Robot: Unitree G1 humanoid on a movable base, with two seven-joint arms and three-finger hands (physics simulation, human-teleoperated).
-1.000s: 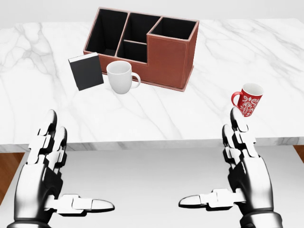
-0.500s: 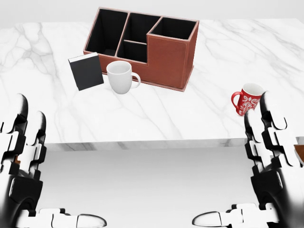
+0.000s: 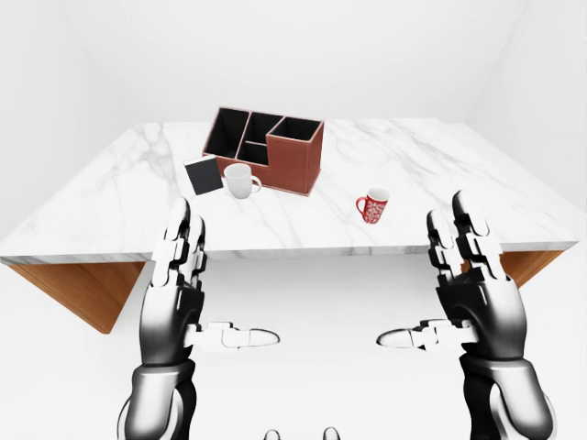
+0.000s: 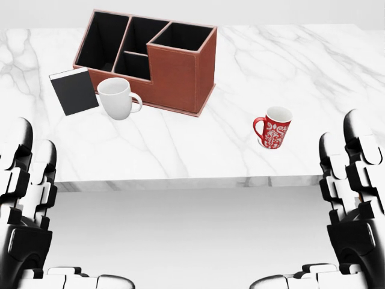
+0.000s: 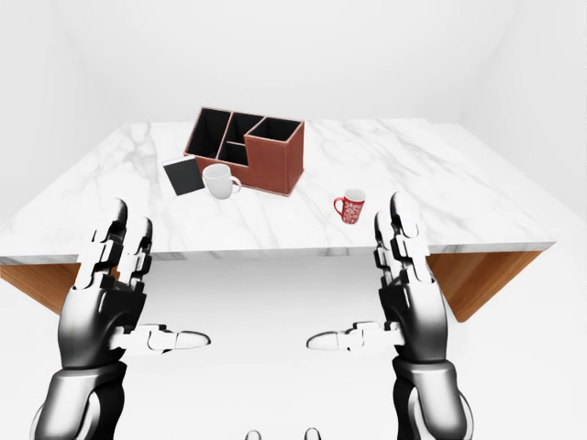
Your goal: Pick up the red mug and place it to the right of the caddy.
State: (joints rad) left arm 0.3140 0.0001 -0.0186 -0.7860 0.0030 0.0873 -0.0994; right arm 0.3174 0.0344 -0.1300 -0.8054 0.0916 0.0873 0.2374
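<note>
The right hand (image 3: pixel 472 293) and the left hand (image 3: pixel 179 293) hung spread wide and empty, palms facing each other, below the near edge of the table (image 3: pixel 440 165); neither touched anything, which looked like a ready stance ahead of a reach. The mug (image 4: pixel 272 127) stood upright on the marble near that edge, handle to the view's left, up and left of the right hand and well apart from it, so that hand was probably the one meant to take it. The caddy (image 4: pixel 153 57) sat further up and left, with clear marble on its right where the mug should end. A white mug (image 4: pixel 117 98) and a black card (image 4: pixel 74 90) stood just beside the caddy's lower left. Against half a second earlier, everything on the table had slid left in the head view together: the camera had moved, not the things
</note>
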